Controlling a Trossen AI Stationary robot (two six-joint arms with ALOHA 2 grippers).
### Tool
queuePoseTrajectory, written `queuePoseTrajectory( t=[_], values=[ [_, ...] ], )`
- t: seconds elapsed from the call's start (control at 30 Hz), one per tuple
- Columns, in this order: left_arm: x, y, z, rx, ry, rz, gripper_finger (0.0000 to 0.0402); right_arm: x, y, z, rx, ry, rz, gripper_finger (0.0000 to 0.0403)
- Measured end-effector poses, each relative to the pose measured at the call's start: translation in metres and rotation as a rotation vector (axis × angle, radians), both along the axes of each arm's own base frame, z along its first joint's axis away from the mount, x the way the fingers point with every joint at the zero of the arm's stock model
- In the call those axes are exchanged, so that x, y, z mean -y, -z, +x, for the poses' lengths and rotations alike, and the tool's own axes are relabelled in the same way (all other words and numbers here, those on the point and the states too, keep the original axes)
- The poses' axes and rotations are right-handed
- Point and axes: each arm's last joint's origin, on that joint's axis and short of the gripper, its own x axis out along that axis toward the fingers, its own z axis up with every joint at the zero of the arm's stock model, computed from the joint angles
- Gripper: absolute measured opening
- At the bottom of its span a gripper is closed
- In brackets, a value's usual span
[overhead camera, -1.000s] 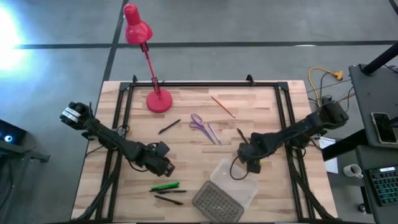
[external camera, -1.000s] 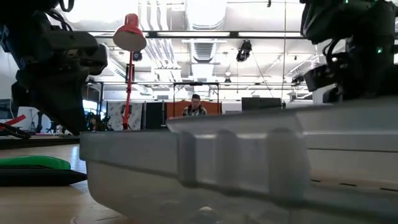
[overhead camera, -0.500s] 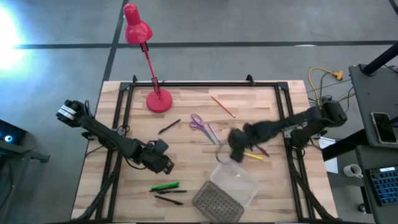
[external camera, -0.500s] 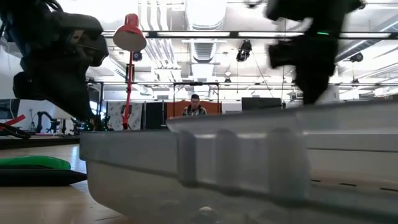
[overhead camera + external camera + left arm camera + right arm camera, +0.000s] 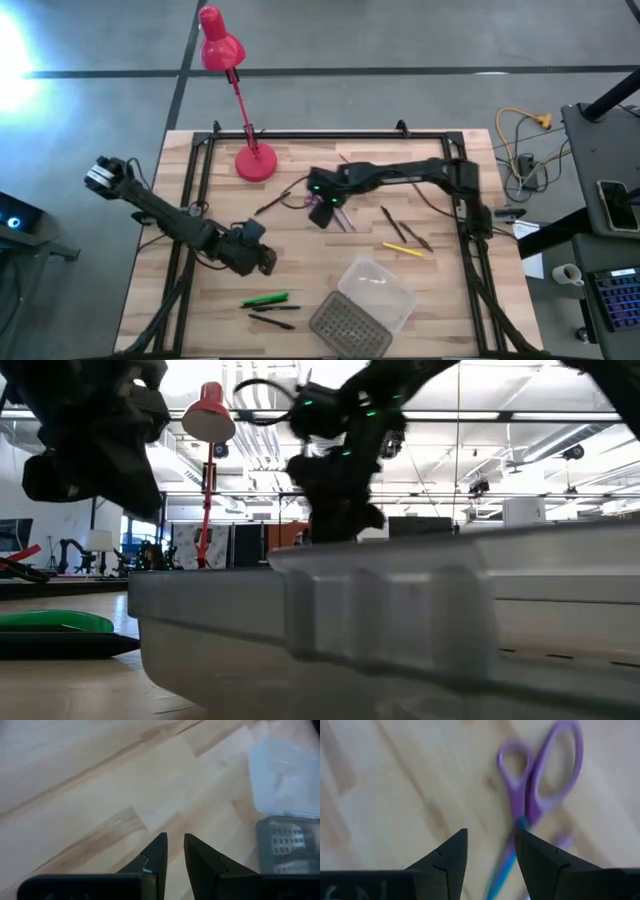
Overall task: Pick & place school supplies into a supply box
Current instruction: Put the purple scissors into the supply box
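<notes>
Butcher-block table [image 5: 300, 290] under red desk lamp [image 5: 222, 50], concrete floor [image 5: 400, 40] beyond

Wooden table [image 5: 210, 320], holding a red lamp [image 5: 255, 162], purple scissors [image 5: 345, 215], yellow pencil [image 5: 404, 249], green marker [image 5: 265, 298], dark pens [image 5: 272, 321], clear box [image 5: 375, 287].

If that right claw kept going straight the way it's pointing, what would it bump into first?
Most likely the purple-handled scissors: the open right gripper points at them on the table. Nothing shows between, though depth is unclear.

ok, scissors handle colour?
Purple; the scissors show best in the right wrist view, just ahead of the right gripper.
</notes>
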Motion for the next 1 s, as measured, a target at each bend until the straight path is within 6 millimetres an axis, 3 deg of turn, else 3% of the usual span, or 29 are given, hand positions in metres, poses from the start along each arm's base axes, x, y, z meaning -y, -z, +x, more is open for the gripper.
queuePoseTrajectory(
  t=[0.17, 0.47, 0.57, 0.83, 1.0],
  values=[
    [0.006, -0.008, -0.008, 0.039, 0.03, -0.009, 0.0049, 0.015, 0.002, 0.024, -0.041, 0.043, -0.09, 0.0149],
    [0.006, -0.022, -0.018, 0.141, -0.001, 0.037, 0.0049, 0.033, 0.038, 0.052, -0.177, 0.088, -0.063, 0.0115],
    [0.004, -0.026, -0.021, 0.154, 0.004, 0.04, 0.0049, 0.035, 0.04, 0.061, -0.207, 0.083, -0.06, 0.0107],
    [0.0, -0.029, -0.027, 0.138, 0.007, 0.051, 0.0049, 0.041, 0.059, 0.068, -0.266, 0.07, -0.078, 0.009],
    [-0.001, -0.029, -0.029, 0.125, 0.008, 0.059, 0.0049, 0.042, 0.061, 0.067, -0.285, -0.011, -0.103, 0.0063]
  ],
)
